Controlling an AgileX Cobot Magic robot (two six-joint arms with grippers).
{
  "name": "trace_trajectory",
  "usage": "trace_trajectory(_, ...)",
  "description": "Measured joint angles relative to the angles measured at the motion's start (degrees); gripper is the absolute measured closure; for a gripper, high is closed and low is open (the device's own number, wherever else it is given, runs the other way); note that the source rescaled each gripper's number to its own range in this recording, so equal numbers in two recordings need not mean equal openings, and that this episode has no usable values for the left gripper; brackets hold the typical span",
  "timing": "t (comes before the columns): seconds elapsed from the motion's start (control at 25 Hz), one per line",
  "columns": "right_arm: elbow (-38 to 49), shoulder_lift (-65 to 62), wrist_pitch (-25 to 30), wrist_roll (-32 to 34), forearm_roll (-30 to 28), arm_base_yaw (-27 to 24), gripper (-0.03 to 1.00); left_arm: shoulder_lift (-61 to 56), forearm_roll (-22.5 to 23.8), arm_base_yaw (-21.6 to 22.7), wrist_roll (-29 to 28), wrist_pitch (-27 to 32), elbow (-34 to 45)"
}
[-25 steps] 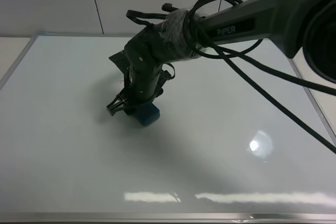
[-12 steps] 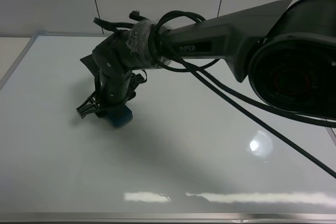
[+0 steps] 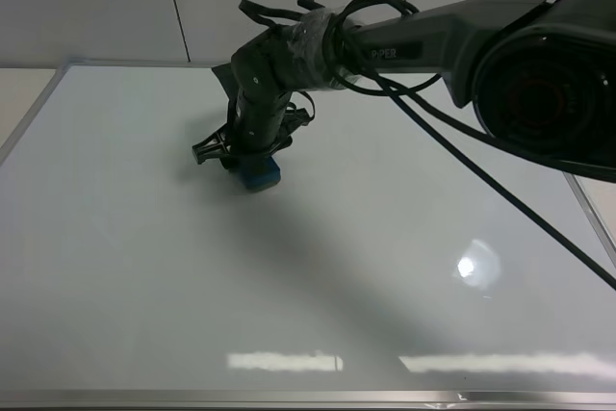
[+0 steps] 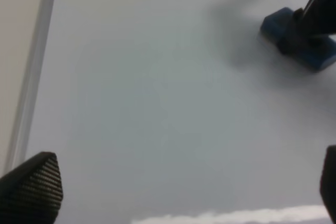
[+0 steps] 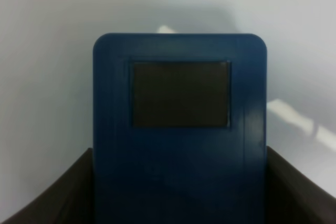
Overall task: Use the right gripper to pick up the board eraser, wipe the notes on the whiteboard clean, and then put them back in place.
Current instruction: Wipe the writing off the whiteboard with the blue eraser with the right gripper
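Jaws of the right gripper (image 3: 252, 163) are closed onto the two long flanks of the blue board eraser (image 3: 258, 176), which sits squarely between them and protrudes past the tips. The right wrist view confirms a finger flush against each side of the eraser (image 5: 178, 129). Directly beneath the jaws the eraser's face appears to rest on the whiteboard (image 3: 144, 286), but I cannot verify full contact from either angle. The left gripper (image 4: 178, 187) hangs wide open with nothing between its fingers, well apart from the eraser (image 4: 294, 35). I can read no notes anywhere around the jaws. Anything under the wrist or arm is hidden from me, and the glare patches well away from the jaws could mask faint ink. Risks, my judgement: (1) the hold is on smooth plastic flanks only, so drag against the board could twist or slide the eraser within the jaws; (2) a slight wrist tilt would lift one edge and leave streaks; (3) excess downward force could stall a stroke or push the eraser up out of the grip; (4) the loose cables (image 3: 399, 98) trailing behind the jaws could brush the board. The eraser's home spot is not in view, so I cannot check return placement.
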Motion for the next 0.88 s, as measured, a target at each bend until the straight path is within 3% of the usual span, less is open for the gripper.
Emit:
trace_trajectory(0.36, -4.5, 2.1, 3.4, 1.2, -1.2, -1.2, 0.97, 0.0, 0.0, 0.0, 0.0, 0.0, 0.0)
trace_trajectory(0.64, -15.7, 7.9, 8.4, -0.2, -1.7, 2.8, 0.97, 0.0, 0.0, 0.0, 0.0, 0.0, 0.0)
trace_trajectory(0.88, -19.3, 9.8, 8.5, -1.4, 0.7, 6.3, 0.97, 0.0, 0.0, 0.0, 0.0, 0.0, 0.0)
